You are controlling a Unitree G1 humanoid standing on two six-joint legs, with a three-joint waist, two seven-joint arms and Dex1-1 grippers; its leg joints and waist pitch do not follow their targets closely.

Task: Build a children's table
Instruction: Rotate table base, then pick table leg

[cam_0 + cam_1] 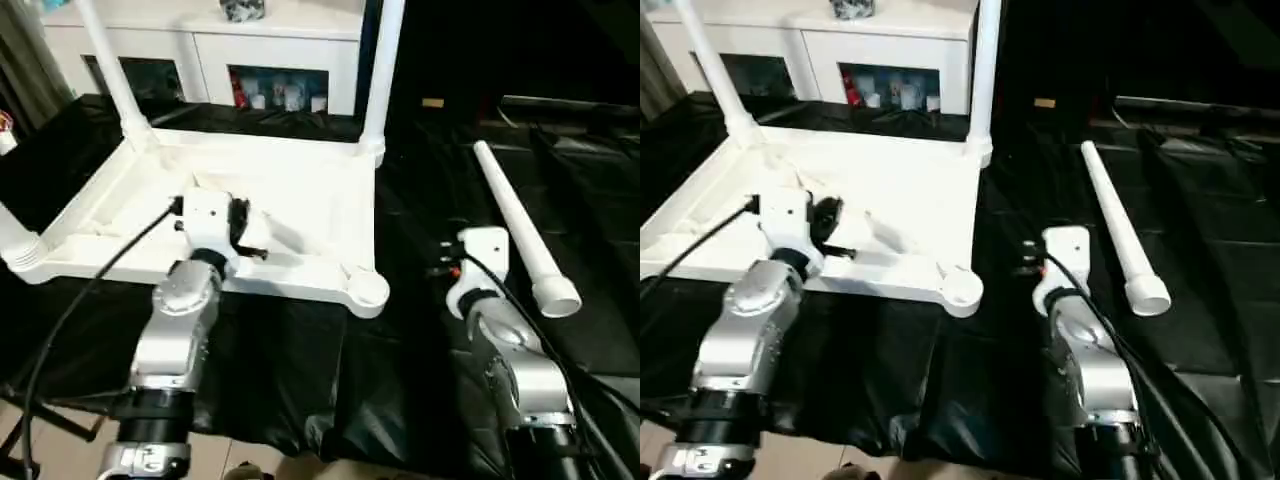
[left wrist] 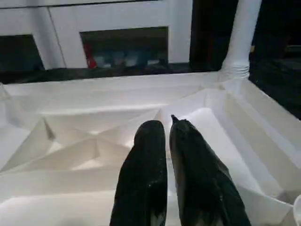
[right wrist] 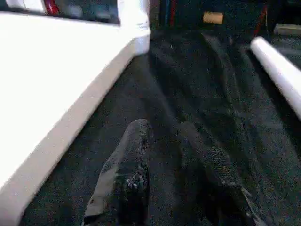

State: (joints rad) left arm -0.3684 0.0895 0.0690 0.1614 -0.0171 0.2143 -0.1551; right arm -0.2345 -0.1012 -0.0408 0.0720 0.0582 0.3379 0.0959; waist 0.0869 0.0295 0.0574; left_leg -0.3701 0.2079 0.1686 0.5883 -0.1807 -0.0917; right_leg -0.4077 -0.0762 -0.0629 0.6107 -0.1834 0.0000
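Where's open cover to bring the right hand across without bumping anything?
Bare black cover lies between the tabletop and the loose leg, where the right gripper hovers. More lies near the front edge. It is crowded around the upright legs.

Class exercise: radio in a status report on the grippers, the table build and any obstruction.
Left gripper over the upturned white plastic tabletop, holding nothing. Right gripper over the black cover, empty. Three legs fitted; loose white tubular leg lying right. Nothing blocking.
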